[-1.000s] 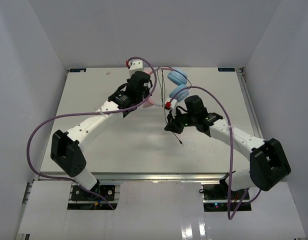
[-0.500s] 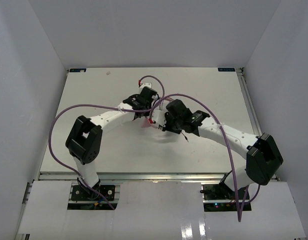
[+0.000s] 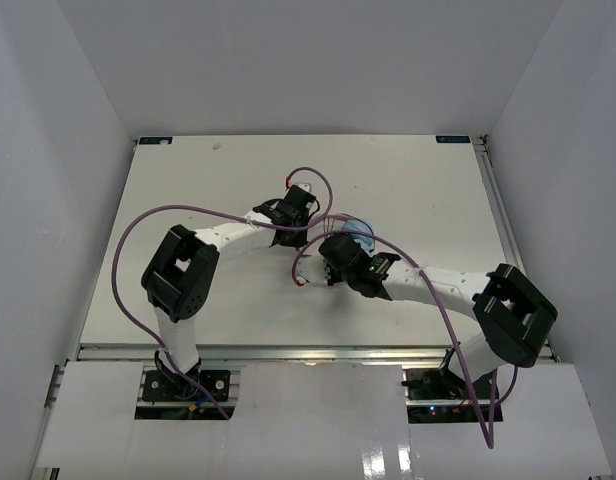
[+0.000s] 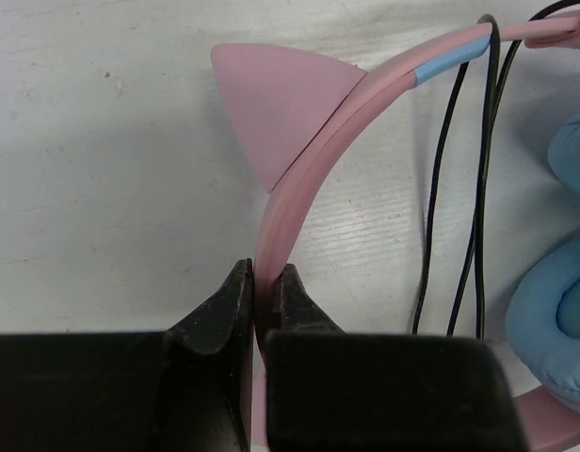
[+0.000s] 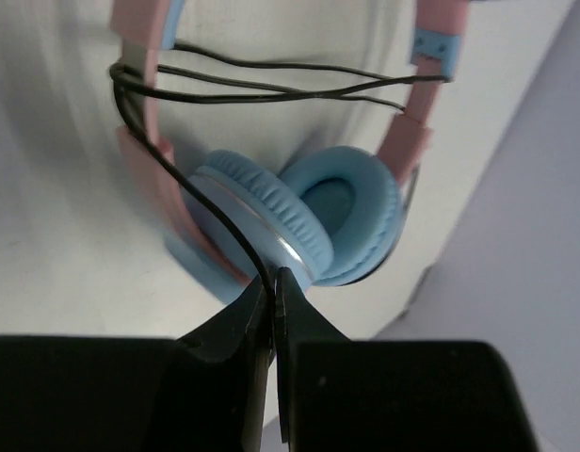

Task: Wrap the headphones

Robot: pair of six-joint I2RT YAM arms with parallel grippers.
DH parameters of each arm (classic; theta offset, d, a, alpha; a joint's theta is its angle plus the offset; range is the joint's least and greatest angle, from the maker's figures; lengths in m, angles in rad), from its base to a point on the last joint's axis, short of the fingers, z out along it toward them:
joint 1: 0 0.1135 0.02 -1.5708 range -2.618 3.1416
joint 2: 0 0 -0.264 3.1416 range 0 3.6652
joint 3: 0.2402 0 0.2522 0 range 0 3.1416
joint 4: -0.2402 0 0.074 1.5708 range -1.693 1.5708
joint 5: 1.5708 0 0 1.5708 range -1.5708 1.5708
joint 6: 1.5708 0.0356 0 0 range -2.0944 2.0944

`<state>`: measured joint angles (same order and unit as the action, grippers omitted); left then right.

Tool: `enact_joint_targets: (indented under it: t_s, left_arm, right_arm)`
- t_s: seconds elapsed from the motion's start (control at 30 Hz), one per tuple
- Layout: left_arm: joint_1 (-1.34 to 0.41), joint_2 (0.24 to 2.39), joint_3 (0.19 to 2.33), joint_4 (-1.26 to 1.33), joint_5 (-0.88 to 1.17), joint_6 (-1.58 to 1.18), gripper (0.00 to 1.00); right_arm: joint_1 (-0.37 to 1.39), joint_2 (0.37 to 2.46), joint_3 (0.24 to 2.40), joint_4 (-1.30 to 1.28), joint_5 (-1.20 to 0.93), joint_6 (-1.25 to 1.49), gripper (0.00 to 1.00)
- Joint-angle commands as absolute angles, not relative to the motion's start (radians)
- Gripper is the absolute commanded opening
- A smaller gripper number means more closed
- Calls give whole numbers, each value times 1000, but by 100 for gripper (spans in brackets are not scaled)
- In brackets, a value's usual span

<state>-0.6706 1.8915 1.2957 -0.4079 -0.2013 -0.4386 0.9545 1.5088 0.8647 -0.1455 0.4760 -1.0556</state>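
Top external view: two arms converge over the middle of the white table (image 3: 188, 180), each trailing one purple robot cable (image 3: 138, 235). The left gripper (image 3: 298, 222) and right gripper (image 3: 336, 245) lie close together, and the one pair of headphones (image 3: 360, 228) shows beside the right gripper as light blue cups and part of the pink band. One second earlier both arms reached toward the far edge with the headphones held up there; since then the pair has been drawn toward the table's centre and the left elbow has folded back. Left wrist view: the left gripper's jaws are clamped on the pink headband (image 4: 314, 141), one cat ear (image 4: 281, 104) stands just beyond them, and two strands of thin black cable (image 4: 439, 188) cross the band. Right wrist view: the right gripper's jaws are pinched together on the cable, both ear cups (image 5: 351, 212) sit just beyond the fingertips, and further strands span the headband's arms.
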Motion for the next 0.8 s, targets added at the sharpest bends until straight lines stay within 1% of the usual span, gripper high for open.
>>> enact_joint_targets:
  t_s: [0.0,0.1,0.23,0.33,0.47,0.57,0.6,0.67,0.77]
  left_arm:
    - [-689,1886,1287,-398,-13,-377,0]
    - [-689,1889,1276,-393,-2,-371,0]
    - [-688,1886,1271,-393,-2,-361,0]
    - [-689,1882,1267,-393,25,-353,0]
    - [-687,1869,1254,-392,31,-355,0]
    - [-687,1856,1236,-390,21,-355,0]
    - [-687,1851,1230,-390,18,-354,1]
    - [-684,1845,1221,-388,15,-359,9]
    - [-680,1834,1211,-384,-3,-367,19]
  right_arm:
    - [941,1496,801,181,539,-1299,9]
    - [945,1502,799,208,512,-1365,11]
    - [956,1496,834,134,470,-1369,13]
    - [950,1516,836,127,420,-1399,21]
    - [917,1559,888,15,297,-1329,31]
    - [888,1574,909,-21,255,-1305,40]
    - [875,1575,914,-39,245,-1299,43]
    - [850,1568,924,-67,220,-1284,53]
    - [796,1550,943,-113,185,-1260,62]
